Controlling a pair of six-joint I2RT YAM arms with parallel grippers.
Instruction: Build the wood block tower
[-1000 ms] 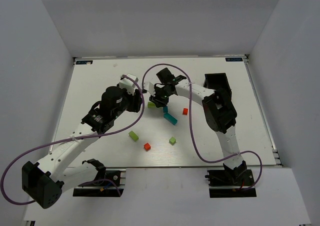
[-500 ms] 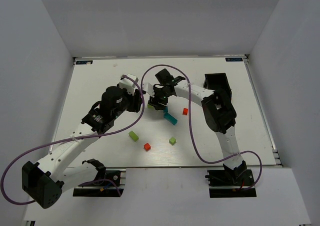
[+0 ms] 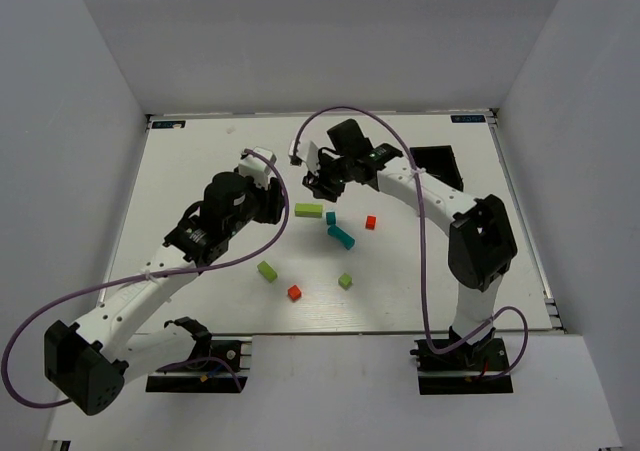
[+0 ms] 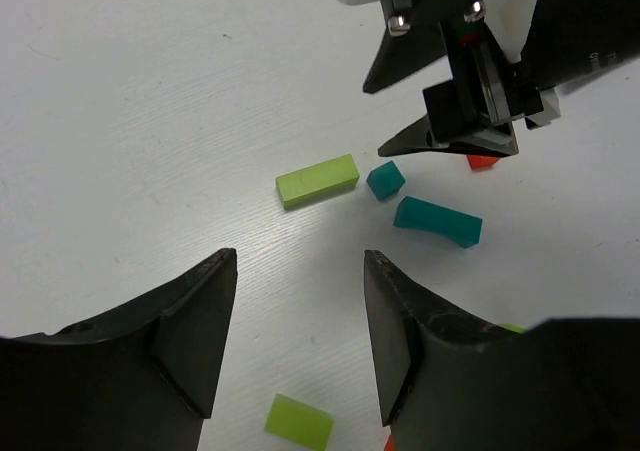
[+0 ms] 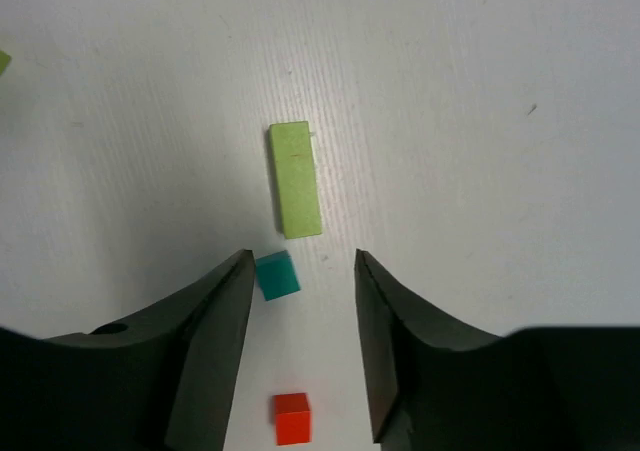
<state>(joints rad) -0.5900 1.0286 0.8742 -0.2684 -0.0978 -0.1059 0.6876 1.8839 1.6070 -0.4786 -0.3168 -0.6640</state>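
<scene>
On table [image 3: 200, 171]: lime bar [image 3: 308, 210] beside teal cube [image 3: 330, 218], unstacked | left hand [image 4: 297, 271] spread | right hand [image 5: 300, 261] spread, empty

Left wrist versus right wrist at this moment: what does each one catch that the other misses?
Left wrist only: the teal bar, a small lime block near the left gripper, and the right gripper seen from outside. Right wrist only: the red cube whole; the left wrist catches just its edge behind the right gripper. Both: the lime-green bar and the teal cube, lying apart on the table.
</scene>
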